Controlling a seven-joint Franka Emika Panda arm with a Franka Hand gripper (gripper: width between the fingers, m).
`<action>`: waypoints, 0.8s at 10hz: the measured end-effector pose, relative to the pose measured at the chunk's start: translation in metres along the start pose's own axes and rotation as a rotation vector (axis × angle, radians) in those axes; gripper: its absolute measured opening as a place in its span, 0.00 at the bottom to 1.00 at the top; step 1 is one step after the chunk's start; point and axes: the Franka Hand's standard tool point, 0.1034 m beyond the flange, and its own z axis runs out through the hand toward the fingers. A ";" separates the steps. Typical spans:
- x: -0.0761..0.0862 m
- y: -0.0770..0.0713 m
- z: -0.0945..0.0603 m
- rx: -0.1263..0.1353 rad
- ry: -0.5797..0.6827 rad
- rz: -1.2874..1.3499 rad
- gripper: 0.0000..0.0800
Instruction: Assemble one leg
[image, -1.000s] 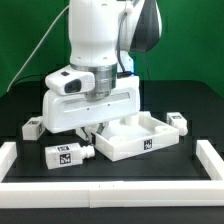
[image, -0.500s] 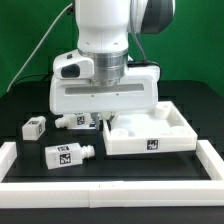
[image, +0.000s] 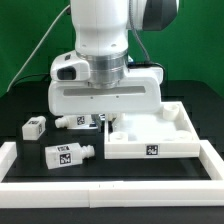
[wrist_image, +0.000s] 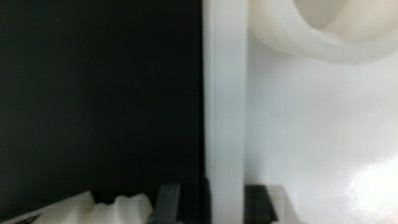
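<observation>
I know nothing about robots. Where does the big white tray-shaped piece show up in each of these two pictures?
Exterior view: the tray panel sits towards the exterior view's right, a tag on its front wall.
Wrist view: the tray panel is seen close up as a pale surface covering about half the picture, with its raised rim as a straight strip.
Shared landmark: the black table, which borders that rim in both views.
</observation>
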 end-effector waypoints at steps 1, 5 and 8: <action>0.002 0.000 0.000 0.003 -0.007 0.013 0.06; 0.045 0.001 0.007 0.010 -0.024 0.026 0.06; 0.051 0.000 0.009 0.009 -0.025 0.020 0.06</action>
